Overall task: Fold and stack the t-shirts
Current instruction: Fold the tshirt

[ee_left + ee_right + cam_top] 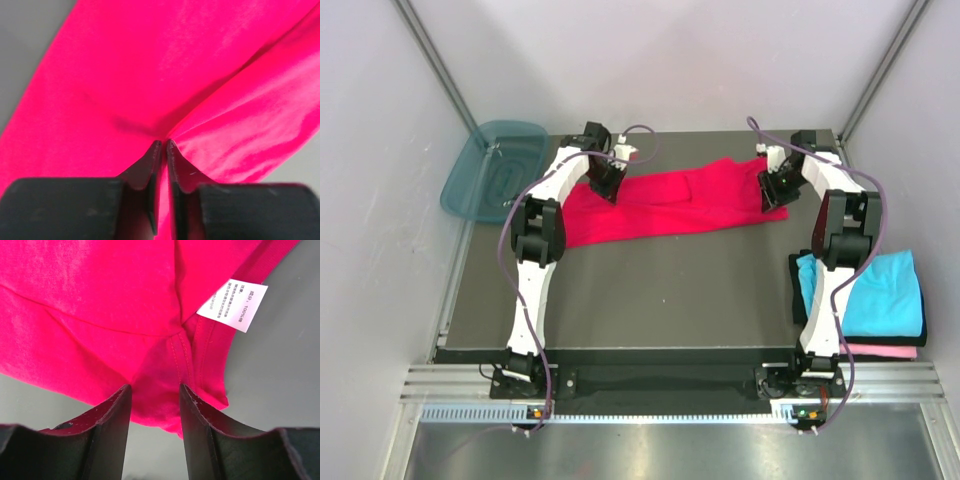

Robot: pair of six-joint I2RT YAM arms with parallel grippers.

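The red t-shirt (680, 205) lies spread in a long band across the far half of the table (660, 290). My left gripper (611, 188) is down on its left part. In the left wrist view the left gripper (163, 141) is shut on a pinch of the red t-shirt (125, 75), and folds in the cloth run to the tips. My right gripper (769, 192) is at the shirt's right end. In the right wrist view it (155, 387) is open, with the red hem (160, 390) between the tips. The white tag (232, 304) shows beside it.
A folded cyan t-shirt (880, 290) lies on a black one and a pink one (885, 351) at the table's right edge, beside the right arm. A teal plastic tub (495, 170) rests off the far left corner. White walls close in both sides.
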